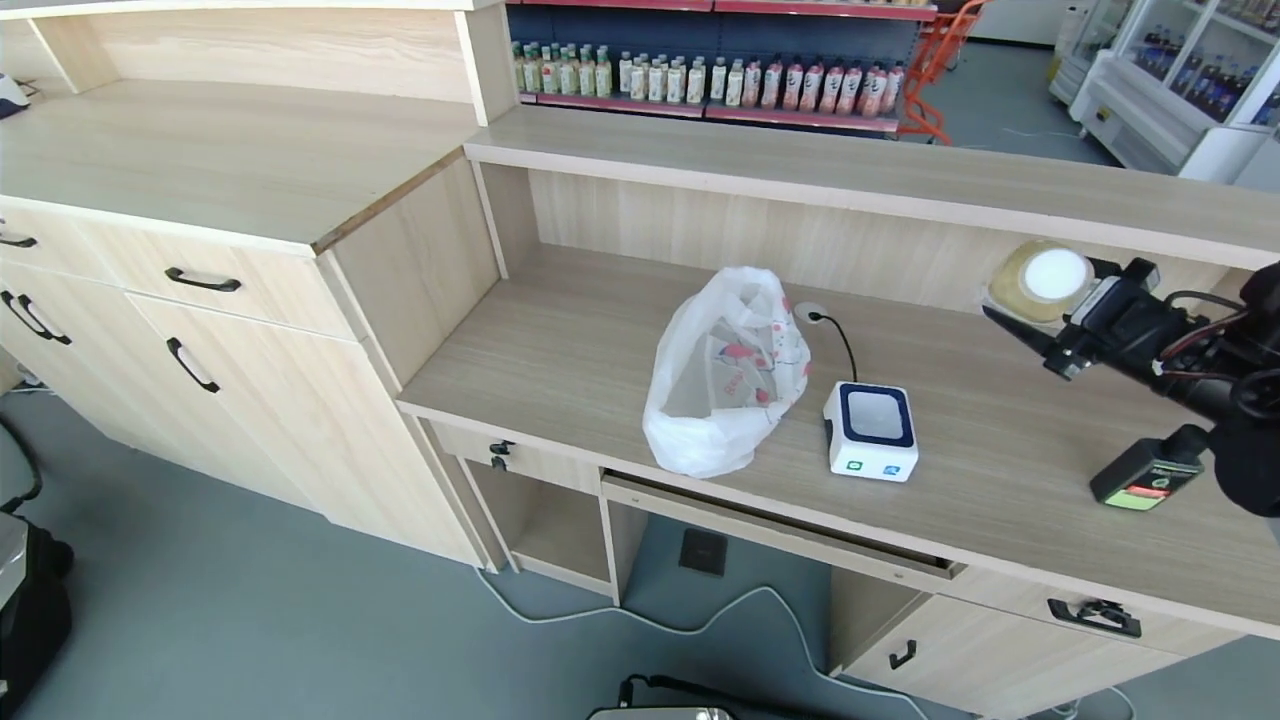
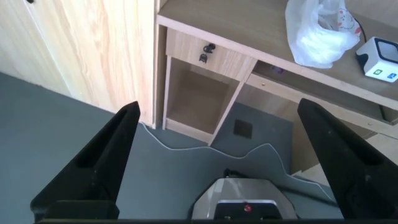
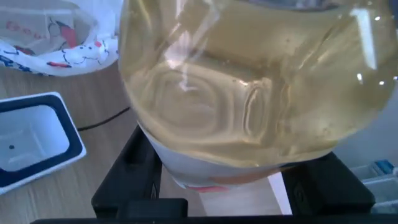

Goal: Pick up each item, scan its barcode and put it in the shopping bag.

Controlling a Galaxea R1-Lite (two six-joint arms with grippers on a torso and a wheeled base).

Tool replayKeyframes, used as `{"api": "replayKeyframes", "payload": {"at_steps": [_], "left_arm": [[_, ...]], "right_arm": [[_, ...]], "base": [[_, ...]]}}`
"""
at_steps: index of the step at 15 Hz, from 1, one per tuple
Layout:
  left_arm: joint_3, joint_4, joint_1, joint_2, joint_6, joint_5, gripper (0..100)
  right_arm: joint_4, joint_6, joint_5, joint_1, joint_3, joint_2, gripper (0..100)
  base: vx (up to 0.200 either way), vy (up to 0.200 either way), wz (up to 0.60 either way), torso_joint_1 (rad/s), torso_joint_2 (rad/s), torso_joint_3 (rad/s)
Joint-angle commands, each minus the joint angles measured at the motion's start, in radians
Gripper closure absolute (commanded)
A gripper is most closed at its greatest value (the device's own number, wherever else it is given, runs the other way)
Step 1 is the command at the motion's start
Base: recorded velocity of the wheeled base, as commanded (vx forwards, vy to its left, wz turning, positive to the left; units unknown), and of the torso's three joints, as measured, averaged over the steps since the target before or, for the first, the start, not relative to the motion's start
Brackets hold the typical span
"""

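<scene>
Head view — bottle in right gripper, raised

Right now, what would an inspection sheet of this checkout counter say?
Surface: pale wooden counter with a raised ledge behind.
Job's things: white shopping bag stands open beside the scanner; bottle of yellowish liquid is held above the counter's right end; small dark bottle lies on the counter near the right arm.
Clutter: nothing seen.
Grippers: right gripper shut on the bottle of yellowish liquid; left gripper open, raised well above the counter's height.
Cables: black cable runs from the scanner to a counter hole; white cable lies on the floor.
Surroundings: drawer cabinets to the left; shelf of drinks and coolers behind.
</scene>
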Motion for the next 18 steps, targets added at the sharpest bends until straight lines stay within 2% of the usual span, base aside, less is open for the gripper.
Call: {"api": "replayKeyframes", "payload": {"at_steps": [1,4,9,13,18], "left_arm": [[0.0,0.0,-0.001,0.0,0.0,0.0,0],[0.001,0.0,-0.001,0.0,0.0,0.0,0],[0.0,0.0,-0.001,0.0,0.0,0.0,0],[0.001,0.0,-0.001,0.0,0.0,0.0,0],[0.0,0.0,-0.001,0.0,0.0,0.0,0]], "right_arm": [[-0.021,0.007,0.001,0.054,-0.039,0.12,100],[-0.108,0.007,0.004,0.095,-0.079,0.221,100],[-0.228,0.0,0.007,0.12,-0.07,0.321,100],[-0.242,-0.019,0.082,0.128,-0.082,0.382,100],[-0.308,-0.025,0.087,0.128,-0.093,0.45,100]], "base": [[0.0,0.0,0.0,0.0,0.0,0.0],[0.0,0.0,0.0,0.0,0.0,0.0],[0.0,0.0,0.0,0.0,0.0,0.0],[0.0,0.0,0.0,0.0,0.0,0.0],[0.0,0.0,0.0,0.0,0.0,0.0]]}}
